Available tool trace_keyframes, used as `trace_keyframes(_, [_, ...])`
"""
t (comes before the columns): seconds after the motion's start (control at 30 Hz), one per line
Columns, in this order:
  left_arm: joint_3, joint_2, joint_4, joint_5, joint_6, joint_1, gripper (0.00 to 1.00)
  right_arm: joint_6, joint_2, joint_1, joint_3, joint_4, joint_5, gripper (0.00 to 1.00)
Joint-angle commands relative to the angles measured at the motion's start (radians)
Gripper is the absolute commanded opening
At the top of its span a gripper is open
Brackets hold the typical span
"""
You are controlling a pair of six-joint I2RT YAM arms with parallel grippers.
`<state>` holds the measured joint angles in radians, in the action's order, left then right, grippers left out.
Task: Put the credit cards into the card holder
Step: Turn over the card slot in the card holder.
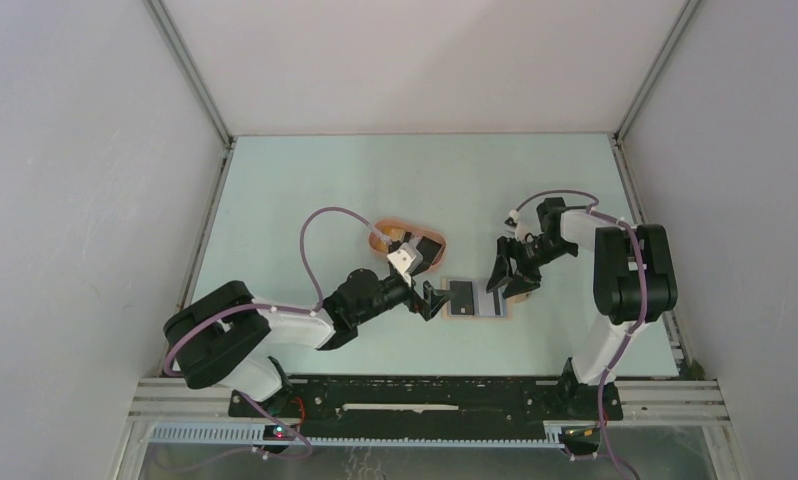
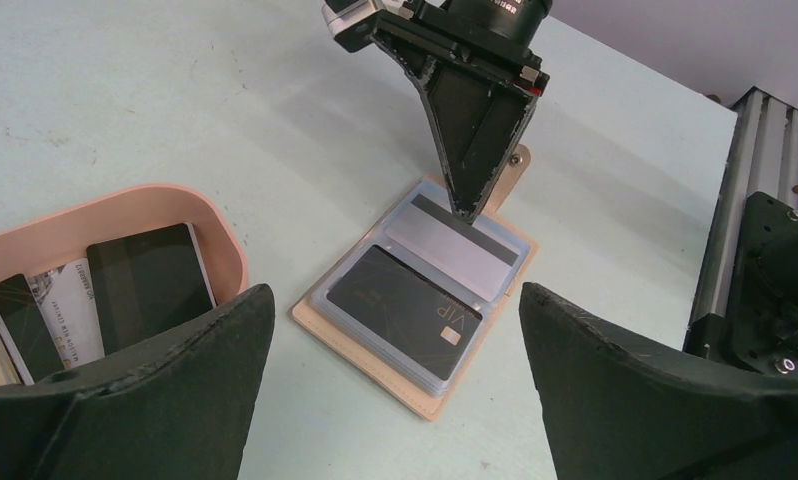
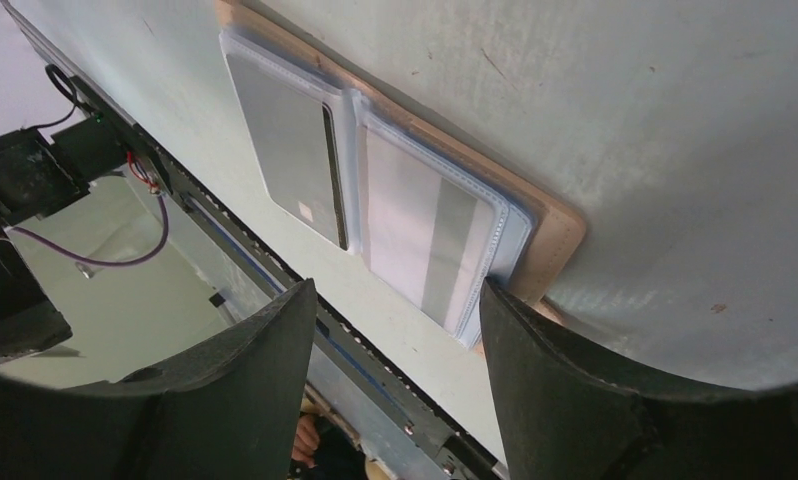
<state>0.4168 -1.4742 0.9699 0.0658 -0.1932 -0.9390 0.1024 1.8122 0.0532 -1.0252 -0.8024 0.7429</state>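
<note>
The tan card holder (image 1: 505, 312) lies open on the table between both grippers. A black credit card (image 2: 405, 310) sits in its near clear sleeve and a white-grey striped one (image 2: 450, 245) in the far sleeve. My left gripper (image 2: 395, 292) hovers open just short of the holder's near edge, with nothing between its fingers. My right gripper (image 1: 501, 280) is open too, with one fingertip (image 2: 468, 205) down at the far edge of the striped card's sleeve. More credit cards, a black one (image 2: 145, 285) and a white one (image 2: 70, 310), lie in the peach tray (image 2: 230, 245).
The peach oval tray (image 1: 430, 240) stands behind the left wrist, partly hidden by it. The table's near edge with the metal rail (image 3: 275, 275) runs just in front of the holder. White walls enclose the table on three sides.
</note>
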Motion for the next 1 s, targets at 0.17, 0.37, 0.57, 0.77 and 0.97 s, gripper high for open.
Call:
trace_keyframes(0.17, [0.054,-0.008,0.038,0.021,0.012,0.005,0.96,0.000,0.034,-0.004,-0.032,0.019,0.031,0.66])
trace_keyframes(0.37, [0.056,-0.008,0.037,0.023,0.013,0.005,0.96,0.019,0.030,-0.003,-0.038,0.003,0.083,0.65])
trace_keyframes(0.57, [0.056,-0.009,0.036,0.026,0.014,0.005,0.96,0.023,0.033,-0.003,-0.038,0.003,0.103,0.65])
trace_keyframes(0.77, [0.057,-0.011,0.036,0.028,0.014,0.004,0.96,0.032,0.033,-0.004,-0.044,-0.004,0.132,0.65])
trace_keyframes(0.97, [0.057,-0.011,0.036,0.027,0.014,0.005,0.96,0.031,0.010,-0.004,-0.048,0.005,0.083,0.65])
